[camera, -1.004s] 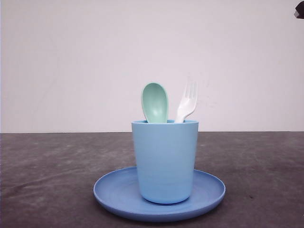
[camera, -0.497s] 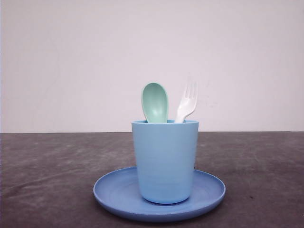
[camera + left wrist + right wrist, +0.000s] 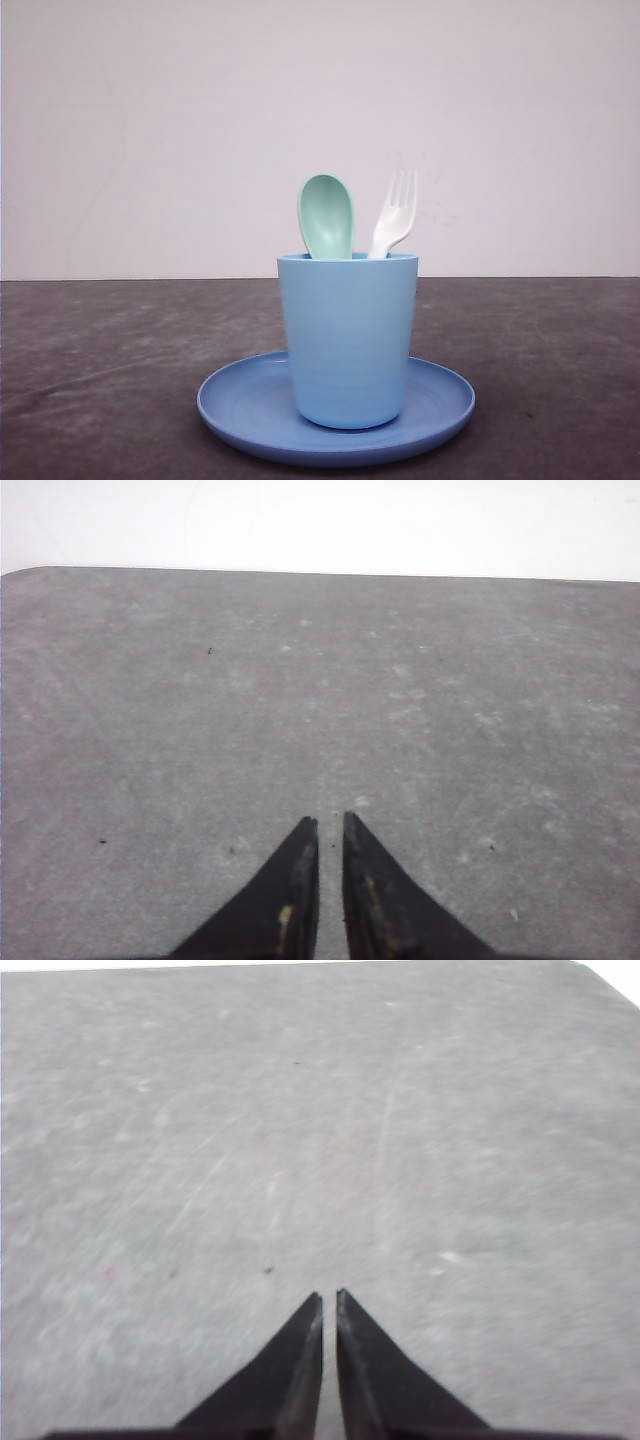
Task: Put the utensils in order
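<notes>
The pale mint-green spoon [image 3: 327, 216] and the white fork [image 3: 393, 221] both stand upright inside the light blue cup [image 3: 347, 340], handles down and hidden by its wall. The spoon's oval bowl rises above the rim on the left, and the fork, with its 4 tines up, leans slightly right beside it. The 2 utensils are near each other but apart at the top. The cup sits in the middle of the round blue plate [image 3: 236, 400], which rests on the dark grey tabletop [image 3: 100, 360] in front of a plain white wall [image 3: 150, 130].

The left pincer [image 3: 329, 820] hangs over bare tabletop, its 2 dark fingers nearly together with a thin slit between the tips, gripping nothing. The right pincer [image 3: 329, 1295] is likewise closed to a narrow gap, empty, above pale scratched tabletop.
</notes>
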Motion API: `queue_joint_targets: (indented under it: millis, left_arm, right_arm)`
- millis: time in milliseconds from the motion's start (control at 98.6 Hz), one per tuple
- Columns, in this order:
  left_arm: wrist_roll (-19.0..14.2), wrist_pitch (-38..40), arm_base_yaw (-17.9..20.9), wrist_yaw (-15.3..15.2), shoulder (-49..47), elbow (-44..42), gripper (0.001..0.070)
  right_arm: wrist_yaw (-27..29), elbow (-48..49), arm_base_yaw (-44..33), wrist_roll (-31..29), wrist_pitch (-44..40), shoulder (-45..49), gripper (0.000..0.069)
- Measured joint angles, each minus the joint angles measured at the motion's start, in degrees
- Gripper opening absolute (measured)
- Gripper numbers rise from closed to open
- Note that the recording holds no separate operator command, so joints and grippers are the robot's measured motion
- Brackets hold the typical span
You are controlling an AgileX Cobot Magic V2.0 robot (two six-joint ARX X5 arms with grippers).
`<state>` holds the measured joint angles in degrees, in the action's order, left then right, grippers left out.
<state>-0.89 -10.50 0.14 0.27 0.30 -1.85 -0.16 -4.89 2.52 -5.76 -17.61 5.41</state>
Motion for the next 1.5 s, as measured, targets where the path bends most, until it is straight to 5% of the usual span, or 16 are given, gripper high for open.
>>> queue_joint_targets:
  millis: [345, 1501]
  left_arm:
    - [0.0, 0.0, 0.0, 0.0, 0.0, 0.0, 0.0018]
    - [0.0, 0.0, 0.0, 0.0, 0.0, 0.0, 0.0018]
  right_arm:
    - [-1.4, 3.7, 1.4, 0.0, 7.0, -5.2, 0.0024]
    - [-1.4, 3.9, 1.7, 0.0, 8.0, -5.2, 0.0024]
